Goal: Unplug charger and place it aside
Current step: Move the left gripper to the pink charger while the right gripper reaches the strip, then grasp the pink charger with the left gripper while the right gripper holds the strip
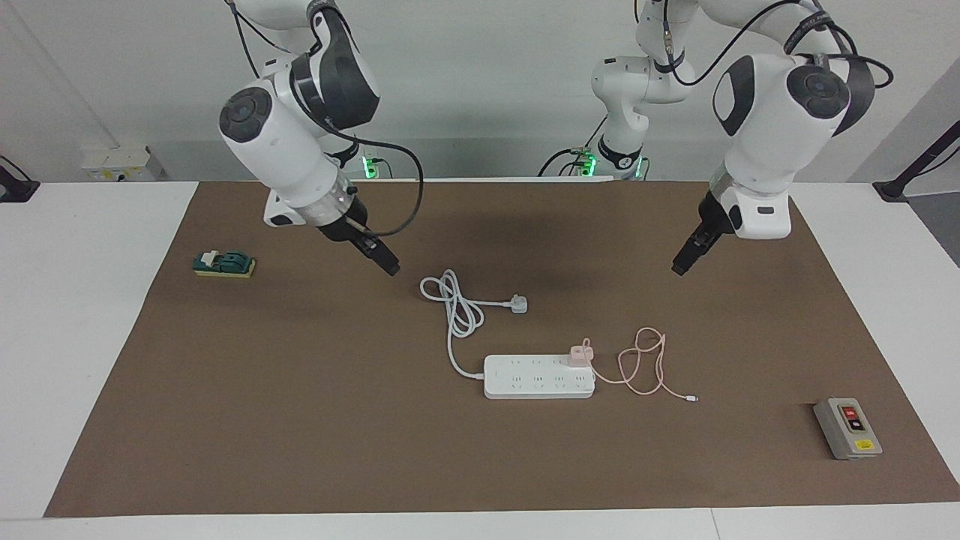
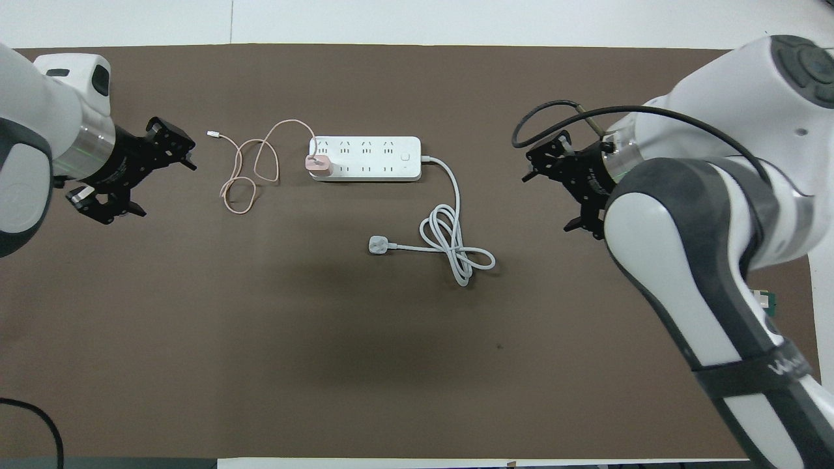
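Note:
The charger (image 1: pixel 580 354) is a small pale pink cube plugged into the white power strip (image 1: pixel 538 377) at the strip's end toward the left arm. It also shows in the overhead view (image 2: pixel 319 164), on the strip (image 2: pixel 374 158). Its thin pink cable (image 1: pixel 639 369) lies looped on the mat (image 2: pixel 251 176) and ends in a small connector (image 2: pixel 213 133). My left gripper (image 1: pixel 679 266) is open and empty in the air over the mat beside the cable loops (image 2: pixel 168 189). My right gripper (image 1: pixel 388 265) is open and empty over the mat toward the right arm's end (image 2: pixel 546 202).
The strip's thick white cord (image 1: pixel 457 307) lies coiled nearer to the robots, ending in a white plug (image 1: pixel 519 304). A grey switch box (image 1: pixel 847 427) sits at the left arm's end. A green block (image 1: pixel 223 263) sits at the right arm's end. A brown mat (image 1: pixel 300 420) covers the table.

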`<state>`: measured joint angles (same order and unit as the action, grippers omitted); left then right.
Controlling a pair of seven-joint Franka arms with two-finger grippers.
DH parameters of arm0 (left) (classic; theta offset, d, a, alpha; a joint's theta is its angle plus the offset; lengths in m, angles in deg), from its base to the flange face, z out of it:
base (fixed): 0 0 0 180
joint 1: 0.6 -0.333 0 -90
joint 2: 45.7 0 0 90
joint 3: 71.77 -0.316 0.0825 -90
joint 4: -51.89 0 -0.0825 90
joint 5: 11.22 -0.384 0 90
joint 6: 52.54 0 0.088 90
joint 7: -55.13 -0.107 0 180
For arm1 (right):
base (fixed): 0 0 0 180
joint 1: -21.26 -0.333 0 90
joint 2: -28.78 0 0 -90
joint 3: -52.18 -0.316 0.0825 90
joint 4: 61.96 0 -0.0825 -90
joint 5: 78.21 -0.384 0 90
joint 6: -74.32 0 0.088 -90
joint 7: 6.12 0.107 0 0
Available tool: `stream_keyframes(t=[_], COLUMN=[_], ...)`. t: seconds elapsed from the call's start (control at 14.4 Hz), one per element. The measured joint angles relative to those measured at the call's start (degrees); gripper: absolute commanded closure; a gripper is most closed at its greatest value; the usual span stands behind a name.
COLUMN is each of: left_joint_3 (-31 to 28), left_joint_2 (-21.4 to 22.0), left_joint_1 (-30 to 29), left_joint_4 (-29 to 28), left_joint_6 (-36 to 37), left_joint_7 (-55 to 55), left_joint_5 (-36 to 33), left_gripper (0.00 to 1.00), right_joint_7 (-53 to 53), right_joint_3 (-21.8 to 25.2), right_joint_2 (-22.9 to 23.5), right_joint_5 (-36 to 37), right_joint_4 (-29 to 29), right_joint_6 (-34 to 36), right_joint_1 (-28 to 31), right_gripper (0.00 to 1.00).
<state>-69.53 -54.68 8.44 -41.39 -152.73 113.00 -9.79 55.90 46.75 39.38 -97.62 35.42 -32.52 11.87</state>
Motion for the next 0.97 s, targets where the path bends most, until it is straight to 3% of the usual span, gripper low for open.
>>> stream_keyframes(t=[0.28,0.56,0.63,0.97], left_joint_3=[0.0,-0.2,-0.8,-2.3], left_joint_2=[-6.0,-15.1,-20.3,-23.4], left_joint_1=[1.7,3.5,8.1,12.1], left_joint_4=[2.7,12.9,17.0,15.2], left_joint_6=[-4.7,-4.9,-5.2,-13.3], left_joint_7=[18.4,32.0,36.8,44.1], left_joint_5=[1.4,3.0,1.8,0.6], left_gripper=[0.0,0.0,0.0,0.0], right_joint_7=[11.9,19.5,20.4,21.4], right_joint_3=[0.0,0.0,0.0,0.1], right_joint_2=[6.0,14.1,18.4,25.5], right_joint_5=[-7.9,-12.8,-15.9,-24.1], right_joint_4=[-0.7,-4.9,-7.2,-12.2], right_joint_6=[-7.4,-14.6,-17.6,-20.2], right_joint_1=[-3.8,-6.9,-8.3,-8.7], right_gripper=[0.0,0.0,0.0,0.0])
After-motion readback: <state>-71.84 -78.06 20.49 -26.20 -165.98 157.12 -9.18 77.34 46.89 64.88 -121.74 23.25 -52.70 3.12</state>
